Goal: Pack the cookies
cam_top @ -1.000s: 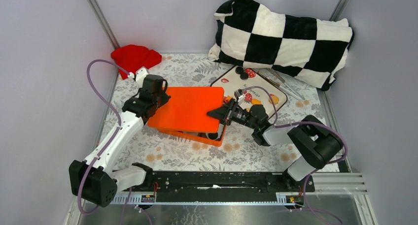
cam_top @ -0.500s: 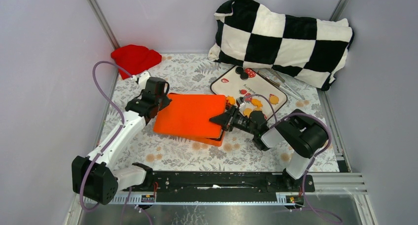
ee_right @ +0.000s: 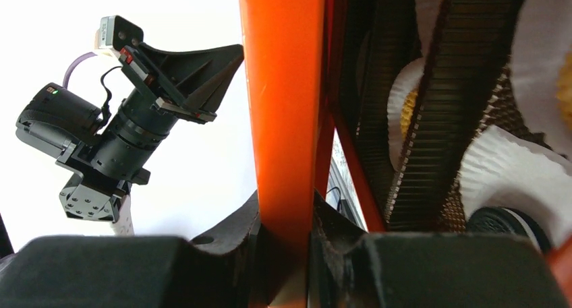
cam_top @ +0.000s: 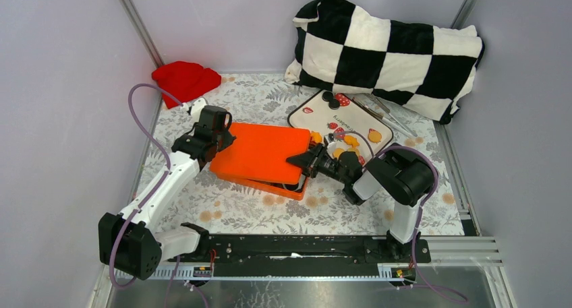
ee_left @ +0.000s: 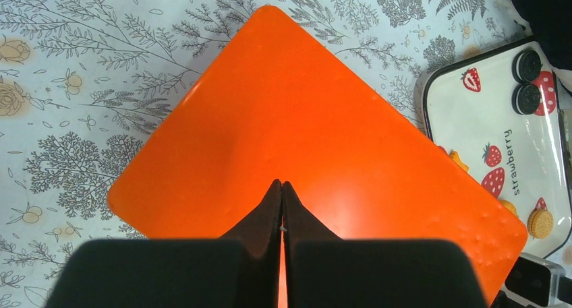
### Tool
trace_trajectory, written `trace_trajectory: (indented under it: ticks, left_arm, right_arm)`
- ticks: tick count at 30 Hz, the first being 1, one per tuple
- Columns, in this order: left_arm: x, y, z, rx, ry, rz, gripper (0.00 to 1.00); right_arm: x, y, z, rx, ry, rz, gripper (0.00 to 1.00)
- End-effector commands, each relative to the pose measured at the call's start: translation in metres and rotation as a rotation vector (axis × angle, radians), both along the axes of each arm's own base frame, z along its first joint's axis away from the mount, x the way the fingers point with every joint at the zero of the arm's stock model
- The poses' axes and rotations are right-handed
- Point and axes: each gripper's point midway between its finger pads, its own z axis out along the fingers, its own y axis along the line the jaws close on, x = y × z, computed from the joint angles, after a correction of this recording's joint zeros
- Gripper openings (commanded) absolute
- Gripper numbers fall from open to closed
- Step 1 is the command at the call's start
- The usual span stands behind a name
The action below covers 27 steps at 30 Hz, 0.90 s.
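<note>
- Several cookies [cam_top: 351,141] lie loose on the white tray [cam_top: 361,119] toward the table's far right corner; what looks like a dark one sits in a paper cup [ee_right: 502,170] inside the box [cam_top: 266,185]
- Right gripper [ee_right: 287,217] is clamped on the right edge of the orange lid [cam_top: 260,153], which sits just over the box
- Left gripper [ee_left: 281,190] has its fingers pressed together at the lid's left edge; whether they pinch it I cannot tell
- Cookies look light, stiff and brittle, so a gentle pinch across the rim should suit; a hard squeeze would probably crumble them
</note>
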Motion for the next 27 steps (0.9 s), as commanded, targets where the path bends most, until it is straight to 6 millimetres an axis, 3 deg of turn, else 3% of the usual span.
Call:
trace_trajectory:
  ticks: [1, 13, 19, 27]
  left_arm:
    - [0.003, -0.004, 0.0, -0.014, -0.025, -0.025, 0.0]
    - [-0.009, -0.008, -0.029, -0.024, 0.023, -0.055, 0.0]
    - [-0.019, -0.014, -0.061, -0.045, 0.081, -0.072, 0.0]
    - [-0.038, -0.025, -0.109, -0.088, 0.173, -0.103, 0.0]
  right_arm:
    - [0.004, -0.02, 0.024, 0.079, -0.091, -0.103, 0.0]
    - [-0.013, -0.047, -0.012, -0.02, -0.022, -0.169, 0.01]
    - [-0.014, -0.046, -0.016, -0.024, -0.014, -0.16, 0.25]
    - [-0.02, -0.053, -0.001, -0.02, -0.075, -0.171, 0.6]
